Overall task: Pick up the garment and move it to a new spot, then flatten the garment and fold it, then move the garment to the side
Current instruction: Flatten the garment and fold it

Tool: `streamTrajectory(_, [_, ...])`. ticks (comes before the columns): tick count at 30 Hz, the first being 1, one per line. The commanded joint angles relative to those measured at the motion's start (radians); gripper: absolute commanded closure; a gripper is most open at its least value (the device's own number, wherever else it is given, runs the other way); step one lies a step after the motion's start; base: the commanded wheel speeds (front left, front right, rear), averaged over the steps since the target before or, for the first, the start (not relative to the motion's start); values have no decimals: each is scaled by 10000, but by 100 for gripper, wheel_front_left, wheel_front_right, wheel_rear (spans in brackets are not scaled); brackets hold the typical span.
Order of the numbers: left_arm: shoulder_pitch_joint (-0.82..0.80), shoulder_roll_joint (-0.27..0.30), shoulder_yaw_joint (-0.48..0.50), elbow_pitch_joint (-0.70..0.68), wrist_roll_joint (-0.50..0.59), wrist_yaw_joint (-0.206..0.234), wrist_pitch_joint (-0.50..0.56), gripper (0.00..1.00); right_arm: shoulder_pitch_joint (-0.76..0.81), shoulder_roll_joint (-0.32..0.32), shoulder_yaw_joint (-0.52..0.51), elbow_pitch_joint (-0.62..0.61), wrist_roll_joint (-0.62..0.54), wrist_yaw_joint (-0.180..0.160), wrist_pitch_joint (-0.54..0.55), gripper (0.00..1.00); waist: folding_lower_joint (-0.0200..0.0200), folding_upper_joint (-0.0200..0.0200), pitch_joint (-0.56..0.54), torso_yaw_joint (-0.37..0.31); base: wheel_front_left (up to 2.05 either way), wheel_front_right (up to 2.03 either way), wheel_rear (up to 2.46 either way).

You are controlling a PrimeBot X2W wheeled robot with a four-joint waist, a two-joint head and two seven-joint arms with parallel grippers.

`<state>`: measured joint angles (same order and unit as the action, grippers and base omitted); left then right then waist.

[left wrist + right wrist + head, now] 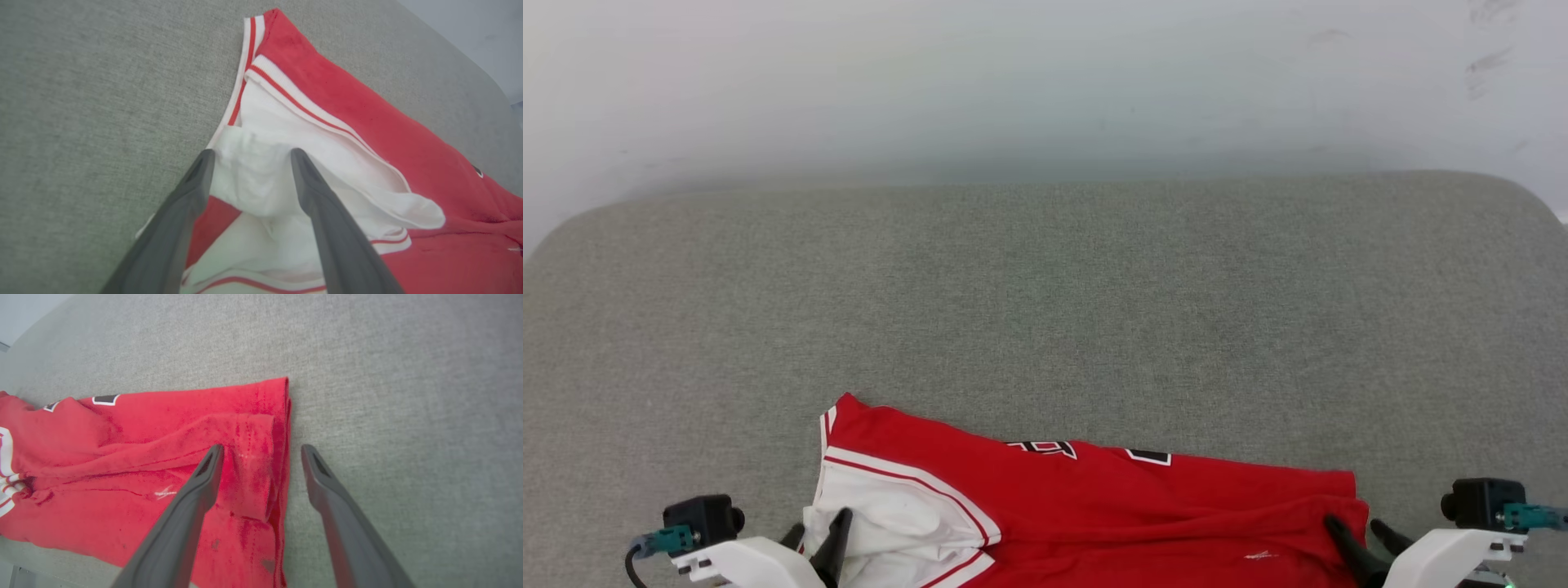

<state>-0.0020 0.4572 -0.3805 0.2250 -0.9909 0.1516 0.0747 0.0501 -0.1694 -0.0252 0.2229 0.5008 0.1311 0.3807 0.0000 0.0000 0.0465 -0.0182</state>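
The red jersey T-shirt is straddled by the released left gripper and right gripper; its white sleeve, bunched between the left fingers, could be snagged on lifting.

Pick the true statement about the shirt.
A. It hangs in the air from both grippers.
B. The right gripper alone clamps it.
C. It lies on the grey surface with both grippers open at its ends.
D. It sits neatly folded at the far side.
C: the shirt lies rumpled on the grey surface, the left gripper open over its white sleeve and the right gripper open at its red end.
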Motion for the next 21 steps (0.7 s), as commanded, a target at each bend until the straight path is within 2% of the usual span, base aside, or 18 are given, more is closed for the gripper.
streamTrajectory(1, [-137,25,16,-102,127,41,-138,0,118,49,-69,-239,-62,-8,-60,0,0,0,-72,19,0,0,0])
streamTrajectory(6, [-404,190,78,-882,1128,463,-1282,0,415,-87,-649,-1413,-292,-8,481,0,0,0,-242,25,0,0,0])
streamTrajectory(14, [-638,199,29,-1980,2516,873,-2850,0,575,-523,-1646,-1912,-309,-8,2413,0,0,0,-165,228,0,0,0])
streamTrajectory(21, [-816,-20,-18,-2877,3715,1216,-3329,0,188,-557,-1268,-1919,-107,-8,3250,0,0,0,201,644,0,0,0])
